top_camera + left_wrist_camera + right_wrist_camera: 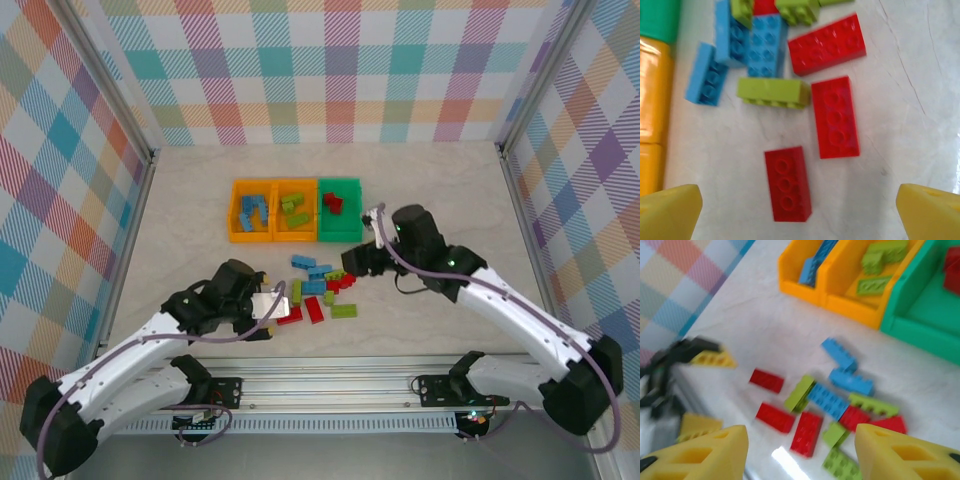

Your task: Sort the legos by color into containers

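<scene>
Top external: the containers (274, 238) are sitting in a row at upper centre. The left orange bin (233, 215) is holding blue bricks, the middle orange bin (296, 238) lime ones and the green bin (338, 239) red ones, so sorting is under way, perhaps a third done. The loose legos (318, 288) are lying mixed on the table (450, 180) just below the bins, with a dozen or more waiting. The left gripper (283, 300) and right gripper (352, 268) are flanking the pile. Left wrist: the jaws are standing wide apart and empty, straddling a red brick (787, 184) at lower centre, hollow underside up, its long axis running up the frame with the top leaning slightly left. Right wrist: the jaws are standing parted with nothing between them, hovering over the pile at centre frame.
</scene>
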Available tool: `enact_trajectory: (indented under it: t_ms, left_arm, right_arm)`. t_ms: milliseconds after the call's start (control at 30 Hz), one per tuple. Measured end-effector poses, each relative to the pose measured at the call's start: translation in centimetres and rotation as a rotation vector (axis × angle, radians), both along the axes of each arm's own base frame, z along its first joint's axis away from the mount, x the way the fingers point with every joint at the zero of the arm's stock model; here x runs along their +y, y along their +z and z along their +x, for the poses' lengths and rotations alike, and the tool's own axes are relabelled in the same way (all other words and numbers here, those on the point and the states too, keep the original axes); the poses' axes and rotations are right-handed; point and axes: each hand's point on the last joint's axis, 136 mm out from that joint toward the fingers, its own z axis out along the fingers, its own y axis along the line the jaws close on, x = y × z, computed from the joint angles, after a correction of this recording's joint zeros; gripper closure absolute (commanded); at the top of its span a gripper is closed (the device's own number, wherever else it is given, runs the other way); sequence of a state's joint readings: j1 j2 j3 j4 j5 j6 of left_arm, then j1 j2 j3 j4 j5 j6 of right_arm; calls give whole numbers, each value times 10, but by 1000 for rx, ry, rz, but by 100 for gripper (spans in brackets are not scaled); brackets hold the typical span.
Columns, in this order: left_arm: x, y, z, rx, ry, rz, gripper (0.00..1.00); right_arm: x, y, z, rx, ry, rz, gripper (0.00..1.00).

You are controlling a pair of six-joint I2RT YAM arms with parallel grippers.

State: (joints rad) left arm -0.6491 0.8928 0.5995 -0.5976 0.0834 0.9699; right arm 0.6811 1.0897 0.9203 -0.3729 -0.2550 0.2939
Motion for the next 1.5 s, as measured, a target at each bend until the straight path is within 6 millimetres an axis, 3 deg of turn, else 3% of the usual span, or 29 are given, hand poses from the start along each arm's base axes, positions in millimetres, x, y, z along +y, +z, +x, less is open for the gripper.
enact_trajectory:
  t_ms: [100,300,500,700,933,1033,1167,1233,1400,1500]
  left_arm:
    - [9,-8,8,125,62,24,5]
    - [0,-14,29,333,110,2,16]
    - [-3,-37,38,453,132,45,16]
    - [7,-54,46,444,188,107,24]
    - [14,-77,42,492,214,166,41]
    - [17,-86,41,511,219,189,54]
    - [17,-86,47,488,228,189,77]
    - [17,-84,47,487,230,188,84]
    - [14,-78,48,473,232,166,84]
    - [5,-51,54,417,249,82,85]
  right_arm:
    - [1,-6,-26,75,86,28,27]
    - [8,-6,-57,180,220,73,29]
    - [8,-1,-64,186,246,90,29]
    - [3,-2,-71,179,246,94,25]
    - [-2,-1,-75,171,240,93,25]
    - [-5,2,-77,159,233,93,25]
    - [-8,3,-77,147,223,92,25]
    - [-8,1,-77,151,219,87,25]
    - [-10,-2,-77,166,206,77,25]
    - [-10,-3,-76,167,194,76,24]
